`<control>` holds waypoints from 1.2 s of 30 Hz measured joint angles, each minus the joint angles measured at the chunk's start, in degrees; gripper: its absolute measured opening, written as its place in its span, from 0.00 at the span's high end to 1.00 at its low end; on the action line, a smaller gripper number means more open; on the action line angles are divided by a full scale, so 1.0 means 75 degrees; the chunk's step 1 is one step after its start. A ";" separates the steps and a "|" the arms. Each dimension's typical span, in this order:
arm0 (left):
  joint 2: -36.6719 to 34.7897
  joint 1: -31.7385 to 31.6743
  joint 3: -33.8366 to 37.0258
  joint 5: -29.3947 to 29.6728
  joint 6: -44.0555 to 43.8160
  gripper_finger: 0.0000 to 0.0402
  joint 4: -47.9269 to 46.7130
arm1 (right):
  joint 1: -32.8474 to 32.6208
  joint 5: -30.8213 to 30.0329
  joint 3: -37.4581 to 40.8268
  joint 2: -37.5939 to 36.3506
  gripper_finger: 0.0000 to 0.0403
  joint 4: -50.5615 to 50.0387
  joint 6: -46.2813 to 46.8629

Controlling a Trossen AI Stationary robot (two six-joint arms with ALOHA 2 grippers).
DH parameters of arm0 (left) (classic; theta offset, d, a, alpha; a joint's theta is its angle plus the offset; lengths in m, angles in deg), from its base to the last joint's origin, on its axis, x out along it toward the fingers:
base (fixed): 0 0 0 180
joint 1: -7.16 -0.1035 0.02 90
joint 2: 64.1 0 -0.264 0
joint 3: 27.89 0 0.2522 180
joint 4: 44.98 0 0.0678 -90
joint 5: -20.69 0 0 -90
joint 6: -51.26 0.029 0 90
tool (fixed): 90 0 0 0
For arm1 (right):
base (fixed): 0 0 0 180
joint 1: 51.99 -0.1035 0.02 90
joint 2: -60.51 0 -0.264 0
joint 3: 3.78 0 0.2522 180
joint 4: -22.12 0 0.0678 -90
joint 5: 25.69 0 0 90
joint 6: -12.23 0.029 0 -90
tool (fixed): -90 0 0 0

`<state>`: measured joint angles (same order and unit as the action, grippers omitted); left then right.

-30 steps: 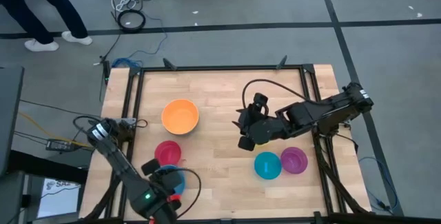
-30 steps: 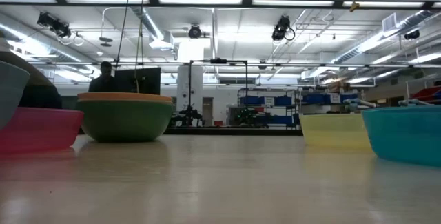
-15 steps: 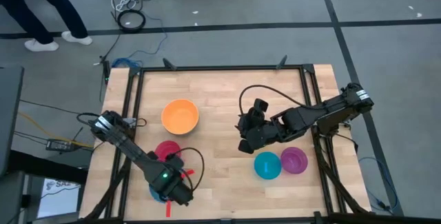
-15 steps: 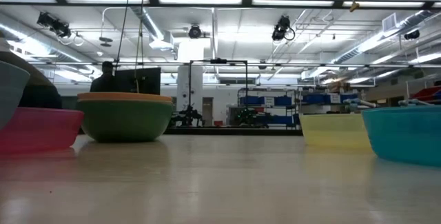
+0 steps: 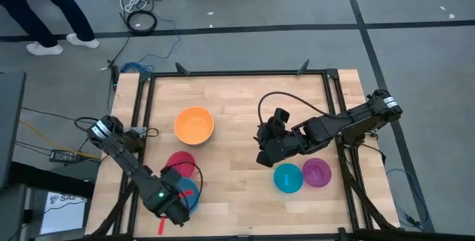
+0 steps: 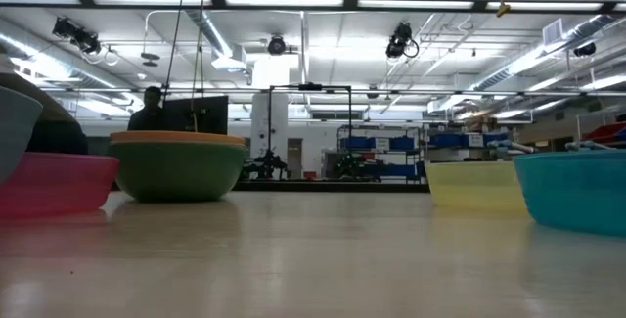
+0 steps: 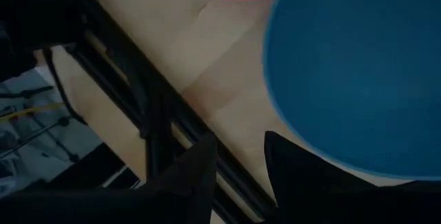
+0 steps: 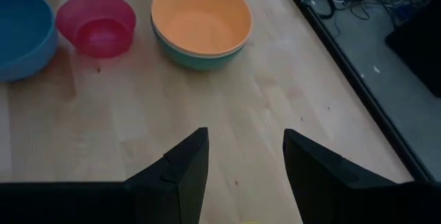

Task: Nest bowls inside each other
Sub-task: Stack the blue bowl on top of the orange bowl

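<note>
An orange bowl (image 5: 194,124) sits nested in a green bowl (image 6: 176,173) at the table's far left. A red bowl (image 5: 180,163) and a blue bowl (image 5: 191,190) stand nearer, and a teal bowl (image 5: 288,177) and a purple bowl (image 5: 317,172) at the near right. A yellow bowl (image 6: 476,183) stands beside the teal one, hidden under my right arm in the high view. My left gripper (image 7: 238,176) is open, pointing down at the blue bowl's (image 7: 358,65) near-left rim. My right gripper (image 8: 244,176) hangs open above the table's middle.
The table's dark frame rail (image 7: 148,124) runs right below my left gripper, at the near-left edge. Bare wood lies between the orange bowl and my right gripper (image 5: 265,154). Cables and a person's legs (image 5: 44,11) are on the floor beyond the far edge.
My left gripper has swung and turned about over the blue bowl, first toward the table's right, then back toward its near-left rim, sinking a little. My right gripper has come down a little: its tip now shows at the top of the low view.
</note>
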<state>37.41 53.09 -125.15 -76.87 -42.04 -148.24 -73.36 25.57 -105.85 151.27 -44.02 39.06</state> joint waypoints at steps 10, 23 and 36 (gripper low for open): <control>0.0000 -0.0003 0.0138 0.0423 -0.0101 0.67 0.0583 | 0.0000 0.0009 0.0000 0.0000 0.57 0.0003 0.0008; 0.0003 -0.0009 0.1117 0.0319 -0.0137 0.67 0.1665 | 0.0000 0.0071 0.0000 0.0003 0.58 0.0044 0.0003; 0.0003 -0.0009 0.1860 0.0342 -0.0195 0.67 0.2870 | 0.0000 0.0070 -0.0003 0.0003 0.58 0.0134 -0.0047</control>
<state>37.44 53.03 -111.20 -74.30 -43.50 -126.71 -73.36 26.09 -105.87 151.30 -43.01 38.71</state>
